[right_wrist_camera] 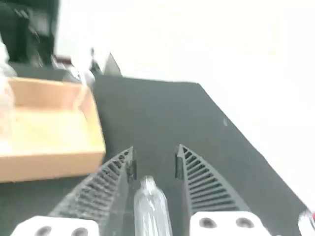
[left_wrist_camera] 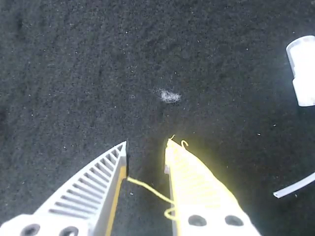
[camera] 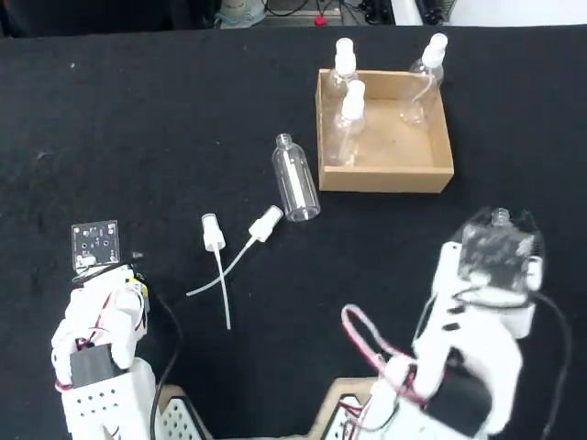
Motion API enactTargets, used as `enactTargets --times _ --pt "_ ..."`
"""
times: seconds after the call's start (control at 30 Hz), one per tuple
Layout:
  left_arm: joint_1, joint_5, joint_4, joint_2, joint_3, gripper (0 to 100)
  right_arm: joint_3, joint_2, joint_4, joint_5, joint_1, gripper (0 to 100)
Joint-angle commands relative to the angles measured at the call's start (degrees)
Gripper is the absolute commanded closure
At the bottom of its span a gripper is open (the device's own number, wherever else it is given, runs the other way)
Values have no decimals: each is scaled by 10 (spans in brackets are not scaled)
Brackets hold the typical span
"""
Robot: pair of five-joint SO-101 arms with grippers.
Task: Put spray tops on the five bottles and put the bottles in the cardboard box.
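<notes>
You had the right gripper opening near a capless bottle, neck free, likely for capping (left gripper released, beside a loose spray top).

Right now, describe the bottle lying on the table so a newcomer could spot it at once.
Start at the cardboard box. Outside its wall on the left arm's side, a clear bottle lies on its side. It has no spray top, unlike the bottles in the box, and it lies flat, unlike the standing bottle near the right gripper.
</notes>
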State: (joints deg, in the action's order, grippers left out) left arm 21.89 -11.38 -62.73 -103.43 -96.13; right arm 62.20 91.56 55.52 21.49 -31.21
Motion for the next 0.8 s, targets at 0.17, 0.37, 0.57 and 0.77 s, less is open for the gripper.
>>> enactTargets --times 0.17,0.37,0.57,0.77 --pt "3 -4 -3 -2 -13 870 -116 -378 -87 6 -165 827" --pt "2 -4 -3 -2 -13 870 -125 -497 -145 53 -172 797" --pt "3 -4 -3 -2 -13 870 -240 -649 -20 77 -129 731" --pt "3 -4 -3 -2 -13 870 -441 -839 113 77 -88 729"
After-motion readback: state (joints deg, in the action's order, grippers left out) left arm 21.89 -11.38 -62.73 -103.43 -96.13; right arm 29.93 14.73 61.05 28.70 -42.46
